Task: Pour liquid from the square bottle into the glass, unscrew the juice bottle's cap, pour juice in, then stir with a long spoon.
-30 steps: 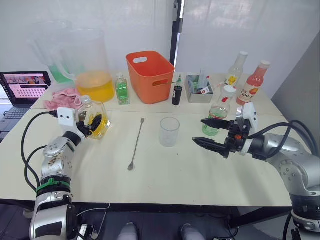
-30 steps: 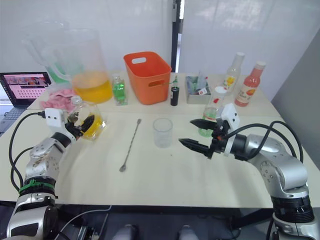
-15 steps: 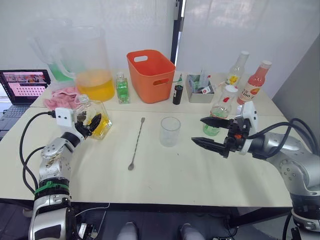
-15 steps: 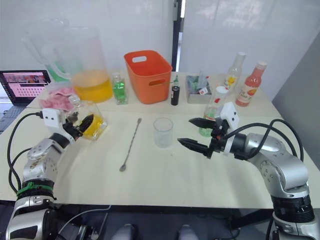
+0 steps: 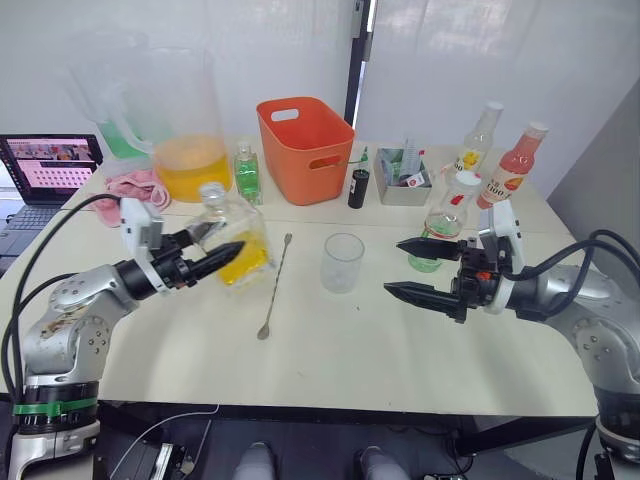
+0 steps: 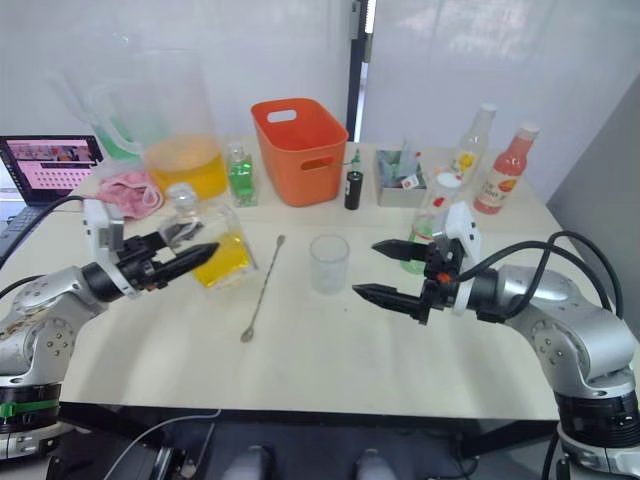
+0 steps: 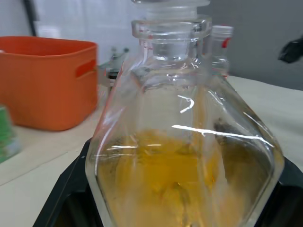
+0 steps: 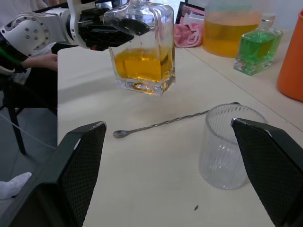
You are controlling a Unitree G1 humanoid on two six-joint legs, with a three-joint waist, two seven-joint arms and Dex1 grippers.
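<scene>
My left gripper (image 5: 212,250) is shut on the square bottle (image 5: 234,242), a faceted clear bottle with yellow-orange liquid and its stopper in. It holds the bottle slightly tilted, just above the table, left of the glass (image 5: 343,262). Between bottle and glass the long spoon (image 5: 274,288) lies flat on the table. To the right of the glass my right gripper (image 5: 395,266) hangs open with nothing in it. Just behind that gripper stands the juice bottle (image 5: 445,218) with its white cap (image 5: 463,180) on. The right wrist view looks past the glass (image 8: 229,142) to the held bottle (image 8: 142,52).
Along the back stand a huge pitcher (image 5: 185,130) of orange liquid, a small green bottle (image 5: 247,172), an orange basket (image 5: 305,150), a dark little bottle (image 5: 357,185), a metal tray (image 5: 405,185), a yellow-labelled bottle (image 5: 478,140) and a pink-red bottle (image 5: 512,165). A laptop (image 5: 50,165) and a pink cloth (image 5: 130,185) sit far left.
My left gripper has carried the square bottle off the table's left side and rightward toward the glass. The right gripper has barely moved and stays open.
</scene>
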